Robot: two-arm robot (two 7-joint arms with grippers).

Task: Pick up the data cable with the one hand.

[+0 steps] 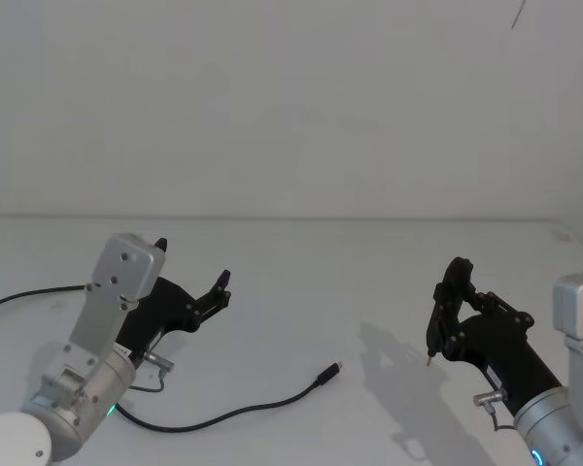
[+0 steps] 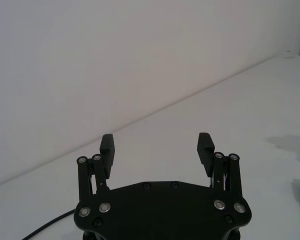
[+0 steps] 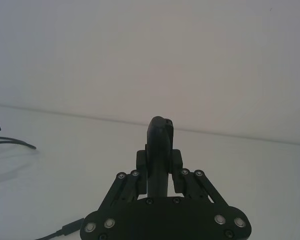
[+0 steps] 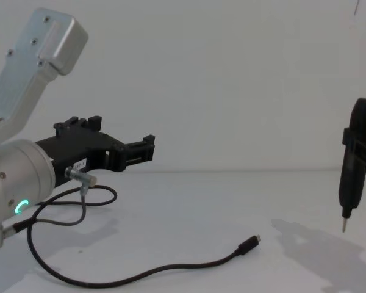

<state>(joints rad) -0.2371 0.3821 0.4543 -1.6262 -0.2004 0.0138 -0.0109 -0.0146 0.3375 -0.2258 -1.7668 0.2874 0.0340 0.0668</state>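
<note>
On the white table (image 1: 301, 282): the data cable (image 1: 223, 417) lies loose in a long shallow curve, and neither gripper touches it.
Plug (image 1: 327, 374): it rests flat on the bare table between the two arms, its short silver tip aimed away from the robot and to the right.
Cable's near stretch: it sweeps back toward the robot and passes beneath the left arm.
Left gripper (image 1: 192, 262): it is raised off the table on the robot's left. Its fingers (image 2: 107, 142) are spread wide with nothing between them, and the plug lies ahead and lower, well apart.
Right gripper (image 1: 452, 301): it is raised on the robot's right, fingers pressed together on a slim black pen-like tool (image 4: 352, 165).
Tool's metal tip: it points down and hangs clear above the table.
Grey wire (image 4: 91, 201): a short loop hanging from a metal connector at the left wrist.
</note>
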